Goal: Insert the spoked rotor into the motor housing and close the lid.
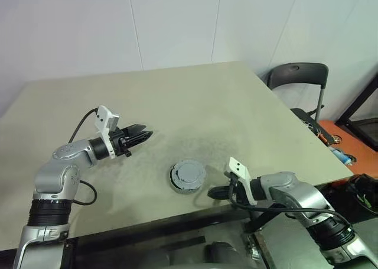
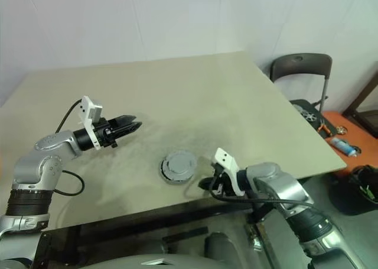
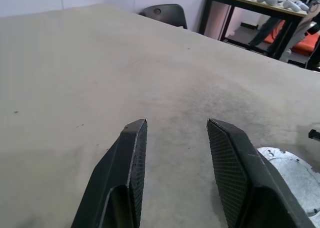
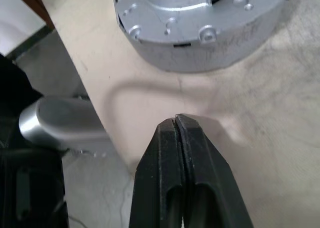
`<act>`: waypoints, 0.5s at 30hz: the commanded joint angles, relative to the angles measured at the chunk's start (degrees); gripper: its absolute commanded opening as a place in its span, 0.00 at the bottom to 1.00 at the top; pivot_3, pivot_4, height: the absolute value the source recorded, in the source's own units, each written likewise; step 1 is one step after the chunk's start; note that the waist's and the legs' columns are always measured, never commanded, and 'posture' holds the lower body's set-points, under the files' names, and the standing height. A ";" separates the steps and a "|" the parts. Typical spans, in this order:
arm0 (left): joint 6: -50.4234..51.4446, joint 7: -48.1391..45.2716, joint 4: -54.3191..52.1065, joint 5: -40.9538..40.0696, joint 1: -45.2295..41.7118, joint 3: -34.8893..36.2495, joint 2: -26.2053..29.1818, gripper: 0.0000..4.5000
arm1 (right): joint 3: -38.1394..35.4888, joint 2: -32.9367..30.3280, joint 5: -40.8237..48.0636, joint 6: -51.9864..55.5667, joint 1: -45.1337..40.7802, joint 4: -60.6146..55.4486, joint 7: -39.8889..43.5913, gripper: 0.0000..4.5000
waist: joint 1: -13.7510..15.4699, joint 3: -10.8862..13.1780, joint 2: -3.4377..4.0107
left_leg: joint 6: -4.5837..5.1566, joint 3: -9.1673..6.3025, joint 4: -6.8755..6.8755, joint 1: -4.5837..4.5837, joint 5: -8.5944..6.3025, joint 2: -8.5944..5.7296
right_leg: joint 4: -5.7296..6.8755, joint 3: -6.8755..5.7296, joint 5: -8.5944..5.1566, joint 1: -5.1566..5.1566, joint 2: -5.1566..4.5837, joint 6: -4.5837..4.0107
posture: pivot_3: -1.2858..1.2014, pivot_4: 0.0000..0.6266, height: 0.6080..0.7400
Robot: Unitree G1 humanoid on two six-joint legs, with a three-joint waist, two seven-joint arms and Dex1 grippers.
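Near the table's front edge stands the round silver motor housing (image 4: 200, 42). The flat grey lid (image 1: 189, 172) lies on top of it and covers its inside. The spoked rotor is hidden. My right gripper (image 1: 211, 193) is shut with nothing between its fingers; it sits low over the table just right of the housing and points at its side wall. My left gripper (image 1: 147, 135) hovers open and empty above the table, to the left of and beyond the housing, and its view catches the lid's edge (image 3: 292, 175).
The beige table (image 1: 195, 103) has its front edge just behind my right gripper. A dark chair (image 1: 298, 77) stands off the far right corner. Tools and a bottle lie on the orange surface (image 1: 345, 142) to the right.
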 commanded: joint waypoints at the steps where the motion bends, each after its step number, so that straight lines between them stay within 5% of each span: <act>1: -0.39 -0.37 -0.77 -0.06 -0.97 1.22 1.07 0.45 | 0.20 0.92 -0.79 -0.88 0.31 -0.12 -0.45 0.00 | -0.05 0.00 0.00 | 0.00 0.00 0.00 0.02 0.00 0.00 | 0.01 0.00 -0.07 0.01 0.02 0.11 | 0.52 0.00 1.00; 15: -0.60 0.01 -0.93 0.12 -0.90 0.30 0.10 0.45 | 4.49 8.65 -5.63 -4.92 -2.07 3.19 -2.08 0.00 | -1.16 0.00 0.00 | 0.00 0.00 -0.01 0.12 0.00 0.02 | 0.05 0.02 -0.06 0.09 0.02 0.11 | 0.52 0.00 1.00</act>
